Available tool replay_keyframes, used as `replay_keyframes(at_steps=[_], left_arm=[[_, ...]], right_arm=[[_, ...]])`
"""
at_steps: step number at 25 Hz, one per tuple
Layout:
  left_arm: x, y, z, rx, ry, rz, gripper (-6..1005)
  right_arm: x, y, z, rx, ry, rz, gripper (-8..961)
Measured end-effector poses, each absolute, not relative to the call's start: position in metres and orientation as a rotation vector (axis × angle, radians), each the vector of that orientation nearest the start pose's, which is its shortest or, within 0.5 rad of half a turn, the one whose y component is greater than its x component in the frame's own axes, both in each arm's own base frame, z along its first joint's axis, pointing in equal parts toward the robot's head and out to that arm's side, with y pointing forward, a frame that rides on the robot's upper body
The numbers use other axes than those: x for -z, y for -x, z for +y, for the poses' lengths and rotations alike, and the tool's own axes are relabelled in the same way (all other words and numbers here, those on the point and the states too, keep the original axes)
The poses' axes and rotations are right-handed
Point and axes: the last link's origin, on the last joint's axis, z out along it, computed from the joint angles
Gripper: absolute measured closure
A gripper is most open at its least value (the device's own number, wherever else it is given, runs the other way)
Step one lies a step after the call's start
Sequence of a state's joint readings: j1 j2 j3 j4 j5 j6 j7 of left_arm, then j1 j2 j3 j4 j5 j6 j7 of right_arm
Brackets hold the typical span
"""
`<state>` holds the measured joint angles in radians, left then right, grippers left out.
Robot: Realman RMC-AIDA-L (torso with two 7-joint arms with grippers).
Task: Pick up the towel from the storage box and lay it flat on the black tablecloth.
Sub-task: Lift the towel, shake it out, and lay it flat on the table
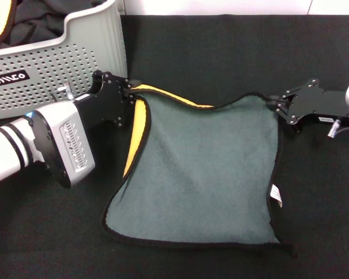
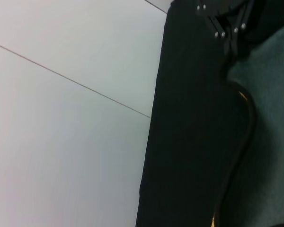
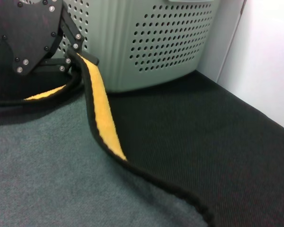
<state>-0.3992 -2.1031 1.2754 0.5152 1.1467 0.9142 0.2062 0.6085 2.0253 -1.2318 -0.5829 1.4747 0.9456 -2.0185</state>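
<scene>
You had the towel (image 1: pixel 203 174) grey-green face up on the black tablecloth (image 1: pixel 221 52), far edge strung between left gripper (image 1: pixel 130 90) and right gripper (image 1: pixel 274 104), jaws pinching one far corner each

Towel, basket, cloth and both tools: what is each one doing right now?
Square grey-green plush towel: spread on cloth, grey-green face up, two far corners pinched, left edge curled showing orange-yellow.
Light grey perforated plastic storage box: upright, holds dark fabric.
Black tablecloth: spread under towel.
Left tool: shut on towel corner.
Right tool: shut on towel corner.
</scene>
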Motion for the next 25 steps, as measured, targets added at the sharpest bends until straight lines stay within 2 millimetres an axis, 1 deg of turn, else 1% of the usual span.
replay_keyframes(at_steps=[9, 16, 20, 25], left_arm=[[0.050, 0.297, 0.352, -0.148, 2.101, 0.824, 980], [0.051, 0.301, 0.353, -0.200, 2.093, 0.854, 968], [0.050, 0.304, 0.352, -0.224, 2.029, 0.873, 904], [0.052, 0.303, 0.346, -0.209, 1.943, 0.861, 825]], right_arm=[[0.036, -0.249, 0.395, -0.257, 2.581, 0.181, 839], [0.036, -0.249, 0.395, -0.267, 2.578, 0.187, 835], [0.036, -0.249, 0.395, -0.273, 2.578, 0.195, 833], [0.035, -0.248, 0.394, -0.308, 2.564, 0.226, 831]])
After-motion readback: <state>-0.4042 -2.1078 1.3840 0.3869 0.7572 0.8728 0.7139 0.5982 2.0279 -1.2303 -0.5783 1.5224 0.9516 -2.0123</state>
